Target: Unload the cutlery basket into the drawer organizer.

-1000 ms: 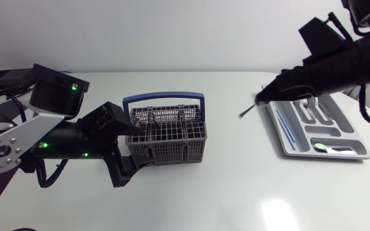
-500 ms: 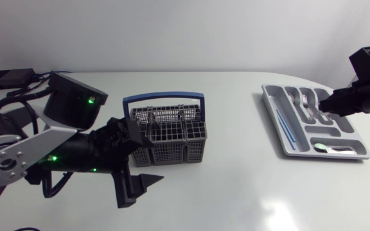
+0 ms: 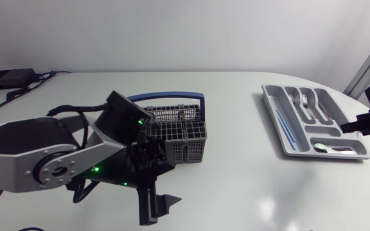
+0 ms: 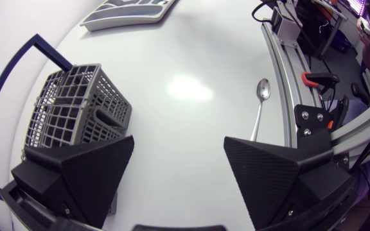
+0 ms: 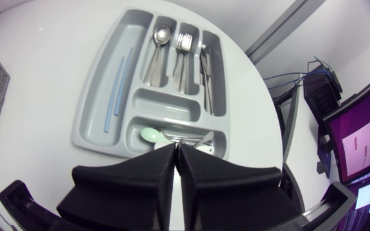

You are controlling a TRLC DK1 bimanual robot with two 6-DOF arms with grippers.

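The grey cutlery basket [image 3: 180, 145] with a blue handle stands left of the table's middle; in the left wrist view the basket [image 4: 69, 109] shows no cutlery. My left gripper [image 3: 158, 206] hangs open in front of it, near the table's front edge, fingers wide apart around nothing [image 4: 178, 167]. A metal spoon [image 4: 260, 106] lies on the table ahead of that gripper, close to the edge. The grey drawer organizer [image 3: 276, 128] at the right holds spoons, forks and knives. My right gripper [image 3: 347, 127] is shut and empty beside the organizer's near right corner [image 5: 176, 149].
In the organizer [image 5: 101, 83] two thin blue sticks lie in the long side slot and a pale green spoon [image 5: 150, 135] lies in the front slot. My bulky left arm [image 3: 50, 160] covers the table's left front part.
My right arm carried a piece of cutlery over the organizer, then drew back to the right without it. My left arm swung from beside the basket toward the table's front.
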